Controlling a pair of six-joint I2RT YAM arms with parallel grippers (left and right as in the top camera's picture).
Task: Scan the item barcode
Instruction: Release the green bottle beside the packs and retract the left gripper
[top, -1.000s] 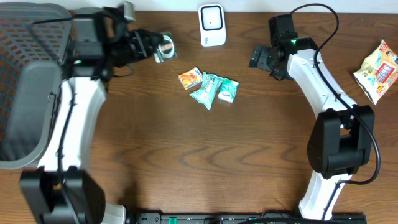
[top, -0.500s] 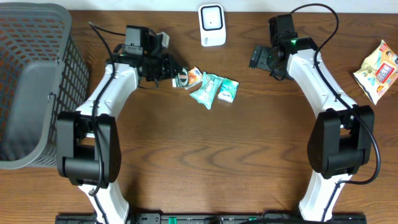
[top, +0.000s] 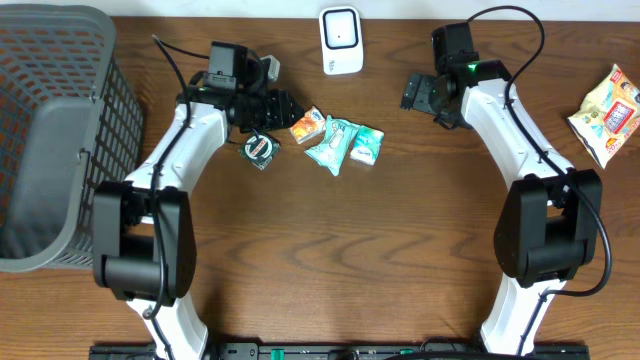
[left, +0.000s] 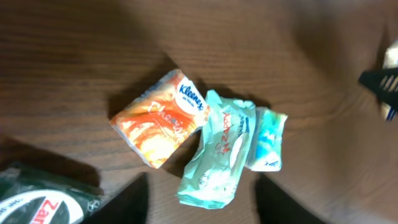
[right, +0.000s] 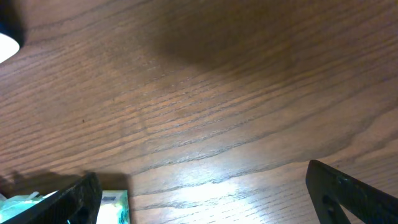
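Though outside left jaws, packet (top: 258, 148) nearby.

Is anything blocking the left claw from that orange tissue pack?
Nothing visible. The left gripper is open right beside the orange tissue pack, only bare table between; the dark round packet lies off to one side.

A mock shop checkout on a wooden table (top: 350, 250): white scanner (top: 341, 40) at twelve o'clock, mesh basket (top: 40, 60) at nine, packaged goods (top: 330, 146) central.
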